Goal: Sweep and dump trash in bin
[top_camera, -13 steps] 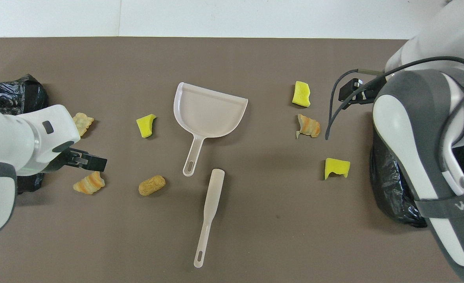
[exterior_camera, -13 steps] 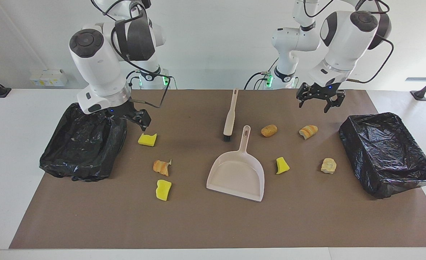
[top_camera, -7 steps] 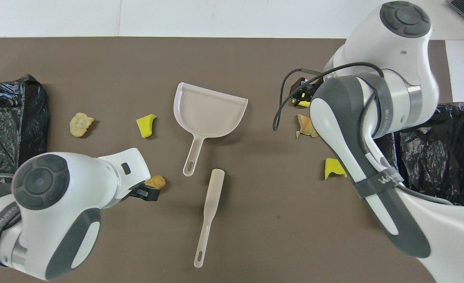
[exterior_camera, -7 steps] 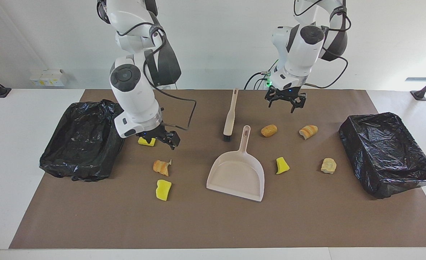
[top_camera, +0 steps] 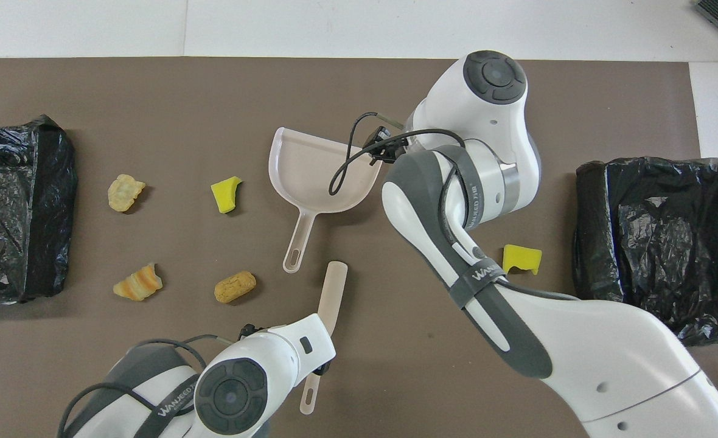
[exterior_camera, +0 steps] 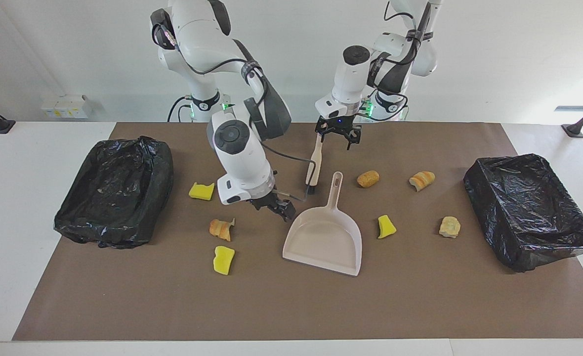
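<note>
I see the beige dustpan (exterior_camera: pixel 324 238) lying flat at the middle of the brown mat (exterior_camera: pixel 291 306), its long axis running nearer-to-farther, handle toward the robots and wide mouth pointing away from them. The brush (exterior_camera: pixel 314 159) lies just nearer to the robots than the dustpan, roughly in line with it, bristles beside the dustpan's handle tip and its own handle end toward the robots. My left gripper (exterior_camera: pixel 338 134) hangs over the brush's handle with fingers spread, grasping nothing. My right gripper (exterior_camera: pixel 277 207) is well above the table beside the dustpan's rim on the right arm's side, fingers apart and empty. The trash (exterior_camera: pixel 221 229) is scattered on the mat in seven scraps, three toward the right arm's end, four toward the left arm's. A black-lined bin (exterior_camera: pixel 113 193) sits at the right arm's end, another bin (exterior_camera: pixel 531 210) at the left arm's. The mat covers a white table (exterior_camera: pixel 20 198) before a plain white wall (exterior_camera: pixel 519 59).
</note>
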Robot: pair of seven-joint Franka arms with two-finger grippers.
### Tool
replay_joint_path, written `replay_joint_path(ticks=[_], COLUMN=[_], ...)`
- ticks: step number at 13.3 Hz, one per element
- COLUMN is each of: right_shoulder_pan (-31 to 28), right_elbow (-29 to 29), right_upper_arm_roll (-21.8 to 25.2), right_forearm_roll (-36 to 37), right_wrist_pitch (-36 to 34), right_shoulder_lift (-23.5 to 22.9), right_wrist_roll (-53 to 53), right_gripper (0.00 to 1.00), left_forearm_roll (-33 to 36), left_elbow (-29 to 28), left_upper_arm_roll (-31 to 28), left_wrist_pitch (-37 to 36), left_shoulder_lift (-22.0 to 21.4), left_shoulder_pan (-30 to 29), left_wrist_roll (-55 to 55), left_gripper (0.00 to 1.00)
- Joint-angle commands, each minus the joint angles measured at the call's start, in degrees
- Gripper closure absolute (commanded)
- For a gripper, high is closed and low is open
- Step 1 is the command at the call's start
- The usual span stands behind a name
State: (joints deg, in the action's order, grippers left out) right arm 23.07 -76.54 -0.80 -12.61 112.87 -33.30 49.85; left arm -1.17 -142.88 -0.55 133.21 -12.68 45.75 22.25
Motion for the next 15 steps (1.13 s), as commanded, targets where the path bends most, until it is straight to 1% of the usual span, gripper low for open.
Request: replay_joint_path(ticks=[1, 2, 3, 4, 5, 7, 8, 10, 12, 14, 15], right_shoulder_pan=[0.92, 1.79, 2.24, 3.90, 5.13, 6.28, 6.63, 8.04, 9.79, 10.15, 10.33], right_elbow=[1.58, 1.75, 1.58, 1.31, 1.14, 0.26, 0.26, -0.62, -3.17, -3.35, -3.61], right_upper_arm_roll=[-1.22, -1.83, -2.36, -2.45, -2.45, -2.45, -2.45, -2.54, -2.45, -2.54, -2.54], right_forearm_roll=[-2.77, -2.78, -2.78, -2.60, -2.51, -2.51, -2.51, -2.25, -2.07, -2.07, -2.07], right_wrist_pitch=[2.61, 2.62, 2.62, 2.70, 2.79, 3.06, 3.06, 3.58, 7.26, 7.88, 8.50], right_shoulder_lift=[-1.59, -1.59, -1.68, -1.68, -1.94, -1.59, -1.24, -1.32, -1.32, -1.76, -1.76], right_wrist_roll=[2.62, 2.88, 3.41, 3.41, 3.50, 3.41, 3.41, 2.63, 2.62, 2.45, 2.45], right_gripper=[0.00, 0.00, 0.00, 0.00, 0.00, 0.00, 0.00, 0.00, 0.00, 0.00, 0.00], left_forearm_roll=[-0.23, -0.14, -0.14, -0.14, -0.14, -0.14, -0.14, -0.14, 0.03, 0.29, 0.38], left_elbow=[-2.58, -2.58, -2.67, -2.67, -2.58, -2.58, -2.58, -2.50, -2.41, -2.41, -2.23], left_upper_arm_roll=[-1.03, -0.95, -0.95, -0.95, -0.95, -1.03, -1.03, -1.12, -1.12, -1.12, -1.21], left_wrist_pitch=[4.42, 5.64, 6.00, 6.01, 5.83, 5.31, 5.22, 5.22, 5.30, 5.22, 5.30], left_shoulder_lift=[1.15, 2.38, 2.48, 2.57, 2.57, 2.57, 2.65, 2.74, 2.83, 2.92, 3.09], left_shoulder_pan=[5.13, 5.58, 5.76, 5.76, 5.93, 5.93, 5.85, 5.50, 5.41, 5.32, 5.32], left_wrist_roll=[4.82, 4.73, 4.73, 4.82, 4.99, 5.09, 5.08, 5.00, 5.00, 5.08, 5.08], left_gripper=[0.00, 0.00, 0.00, 0.00, 0.05, 0.45, 0.58, 0.58, 0.58, 0.58, 0.65])
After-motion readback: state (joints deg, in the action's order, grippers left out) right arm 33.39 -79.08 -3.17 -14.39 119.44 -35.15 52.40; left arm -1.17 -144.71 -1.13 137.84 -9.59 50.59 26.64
